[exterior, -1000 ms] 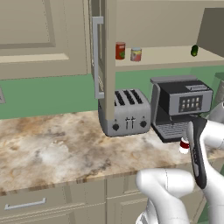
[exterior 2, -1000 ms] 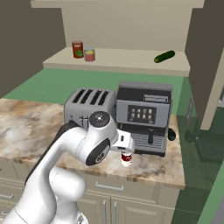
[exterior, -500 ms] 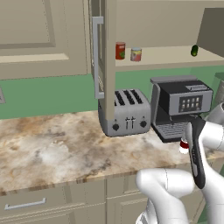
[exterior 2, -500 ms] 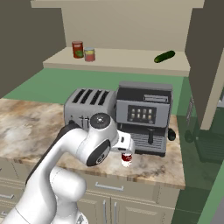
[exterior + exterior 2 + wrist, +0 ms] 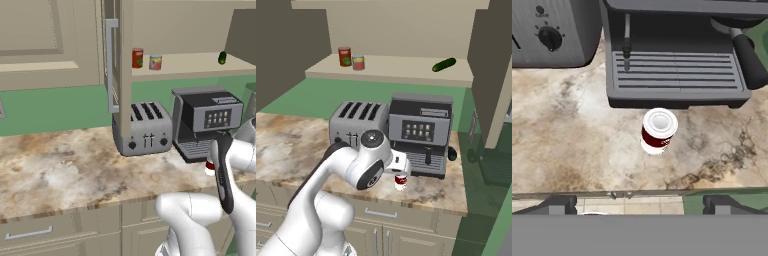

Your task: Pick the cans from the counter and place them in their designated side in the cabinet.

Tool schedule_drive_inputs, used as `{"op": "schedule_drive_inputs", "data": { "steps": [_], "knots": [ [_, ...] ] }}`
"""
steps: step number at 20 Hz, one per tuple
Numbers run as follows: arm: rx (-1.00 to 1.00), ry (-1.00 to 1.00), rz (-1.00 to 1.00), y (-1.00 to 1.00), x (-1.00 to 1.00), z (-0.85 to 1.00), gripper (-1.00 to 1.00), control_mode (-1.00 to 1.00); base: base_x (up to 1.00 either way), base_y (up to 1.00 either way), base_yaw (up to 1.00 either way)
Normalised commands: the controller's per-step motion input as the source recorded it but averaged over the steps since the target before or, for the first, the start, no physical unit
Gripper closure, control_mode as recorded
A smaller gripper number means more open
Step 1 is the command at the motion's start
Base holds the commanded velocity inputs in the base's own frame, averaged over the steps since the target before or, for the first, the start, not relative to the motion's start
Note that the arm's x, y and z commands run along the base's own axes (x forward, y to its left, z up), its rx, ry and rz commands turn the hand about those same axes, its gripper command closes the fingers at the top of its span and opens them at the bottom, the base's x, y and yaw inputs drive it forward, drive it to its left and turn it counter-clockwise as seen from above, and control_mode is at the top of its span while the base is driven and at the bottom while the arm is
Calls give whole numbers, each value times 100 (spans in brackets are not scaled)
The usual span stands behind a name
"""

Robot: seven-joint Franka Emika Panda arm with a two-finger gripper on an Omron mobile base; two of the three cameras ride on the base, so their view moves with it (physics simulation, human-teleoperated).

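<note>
- Kitchen sim: marbled stone desk (image 5: 65,170) with toaster (image 5: 144,131) and coffee machine (image 5: 421,132) at the back, open cabinet (image 5: 122,55) above.
- Pincer (image 5: 639,204) is spread wide, nothing between the tips, hovering over the desk and looking down at it.
- Target: dark-red-over-white can (image 5: 658,130), upright on the desk, just off the front edge of the coffee machine's drip tray (image 5: 677,75).
- Key relation: can sits straight ahead of the pincer, slightly toward the right tip, well apart from both tips. Its long axis is vertical, pale lid facing the hand camera, so a top-down grab across its round body looks right.
- In the right base view the can (image 5: 401,181) stands directly under the hand, near the desk's front edge.
- Second can, yellow and red bands (image 5: 358,62), already on the cabinet shelf (image 5: 406,75), just beside a taller red can (image 5: 344,56); green object (image 5: 443,64) lies at the shelf's far end.
- Judgement: half done; next move is a straight descent, small shift toward the can, then close.
- Risk: drip tray is close behind the can, so the far tip could clip it.
</note>
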Motion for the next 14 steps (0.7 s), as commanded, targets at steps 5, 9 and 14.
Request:
{"op": "schedule_drive_inputs", "data": {
  "steps": [5,9,14],
  "knots": [
    [0,0,0,-2,10,-6,-100,-100,0,0,0],
    [0,0,0,-4,8,-6,-100,-100,0,0,0],
    [0,0,0,-5,7,-8,-100,-100,0,0,0]
  ]
}}
